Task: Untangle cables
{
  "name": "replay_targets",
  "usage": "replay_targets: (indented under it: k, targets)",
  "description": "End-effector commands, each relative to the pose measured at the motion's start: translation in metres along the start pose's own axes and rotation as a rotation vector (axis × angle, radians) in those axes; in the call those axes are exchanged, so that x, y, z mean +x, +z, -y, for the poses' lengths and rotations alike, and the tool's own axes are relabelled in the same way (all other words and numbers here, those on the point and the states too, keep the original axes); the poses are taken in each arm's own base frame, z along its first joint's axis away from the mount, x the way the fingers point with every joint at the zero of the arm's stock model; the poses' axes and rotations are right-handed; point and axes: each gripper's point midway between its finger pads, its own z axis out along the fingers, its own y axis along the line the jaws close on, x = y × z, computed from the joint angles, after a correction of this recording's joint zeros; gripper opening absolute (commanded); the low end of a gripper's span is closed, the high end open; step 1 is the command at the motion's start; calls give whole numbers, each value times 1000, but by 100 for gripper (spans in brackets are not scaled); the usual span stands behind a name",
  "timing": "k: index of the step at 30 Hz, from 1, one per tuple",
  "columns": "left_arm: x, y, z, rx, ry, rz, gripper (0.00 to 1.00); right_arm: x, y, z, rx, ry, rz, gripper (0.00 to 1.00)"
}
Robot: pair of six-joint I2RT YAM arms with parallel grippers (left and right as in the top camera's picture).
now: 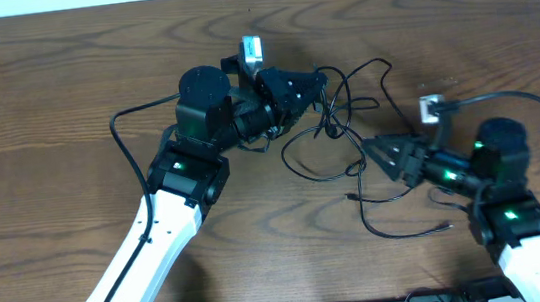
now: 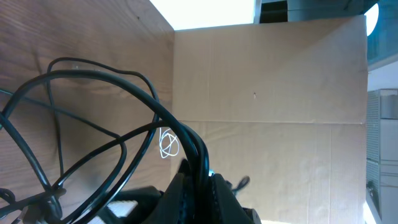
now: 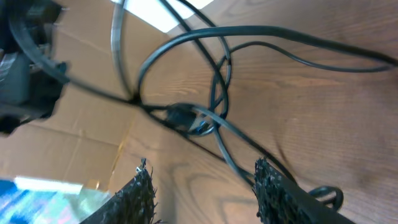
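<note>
Left gripper (image 2: 200, 198): the bottom edge of your left wrist view cuts off its dark fingers, but the spot where they meet the thin black cables (image 2: 93, 134) is in view.
Small white coiled cable (image 2: 168, 144): too small for you to count loops or find plugs.
Right gripper (image 3: 202, 171): the lower edge crops both black textured pads (image 3: 277, 193).
Cable crossing (image 3: 186, 118): blurred, so you cannot tell which strand lies on top.
Dark blurred shape (image 3: 25, 68): out of focus in the top-left corner, unnameable.
White robot arms (image 1: 149, 244): in your overhead view, both run off the bottom edge.
</note>
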Motion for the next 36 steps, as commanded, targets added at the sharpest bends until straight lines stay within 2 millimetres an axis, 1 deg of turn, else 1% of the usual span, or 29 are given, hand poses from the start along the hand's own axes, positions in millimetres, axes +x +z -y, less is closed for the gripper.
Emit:
replay_targets:
  k: [1,4,6,7,8,9,10,11,13,14,17,19,21,23,25,26,27,28,29,30,31,34,36]
  targets:
    - [3,-4,12,28,34,-17,8,-10,21,7,49,37,53,50]
    - [8,-4,13,34,7,-46,8,-19,38,6,36,3,92,49]
    - [12,-5,14,39,-21,-70,8,-24,47,16,71,15,128,46]
    - [14,-5,15,43,-26,-84,9,-26,51,23,96,25,143,43]
    - [18,-5,17,50,-43,-109,8,-27,55,35,139,37,158,38]
    - [22,-6,19,57,-63,-134,8,-27,58,42,164,45,161,34]
    - [26,-7,22,70,-79,-160,9,-25,60,50,187,55,157,28]
    - [34,-9,33,108,-87,-213,8,-18,65,65,228,77,134,15]
    - [43,-14,49,169,-51,-267,8,-9,68,76,256,80,103,4]
    - [45,-16,55,196,-24,-281,8,-6,69,81,271,74,88,1]
    - [44,-22,76,285,92,-272,9,0,67,89,301,39,59,1]
    - [38,-26,81,324,237,-232,8,0,65,91,305,35,55,1]
    - [29,-29,79,331,381,-188,8,0,65,87,288,34,49,1]
    - [21,-30,69,305,483,-158,8,2,66,80,257,26,36,1]
    - [13,-30,55,262,536,-141,8,2,65,72,224,-2,24,1]
    - [9,-29,47,232,548,-132,17,2,64,68,212,-18,22,1]
    - [5,-29,38,200,547,-124,45,1,63,66,208,-30,25,1]
    - [0,-28,28,156,533,-108,63,0,62,64,207,-41,26,1]
    - [-5,-28,18,115,512,-93,72,-1,60,63,209,-49,29,1]
    - [-12,-28,5,54,478,-68,83,-1,59,61,207,-65,30,1]
    - [-17,-28,-8,-4,440,-45,88,-2,57,59,205,-74,31,1]
    - [-35,-35,-58,-233,304,52,90,-1,53,55,207,-73,30,1]
    - [-41,-44,-87,-368,226,106,91,1,50,54,212,-67,24,1]
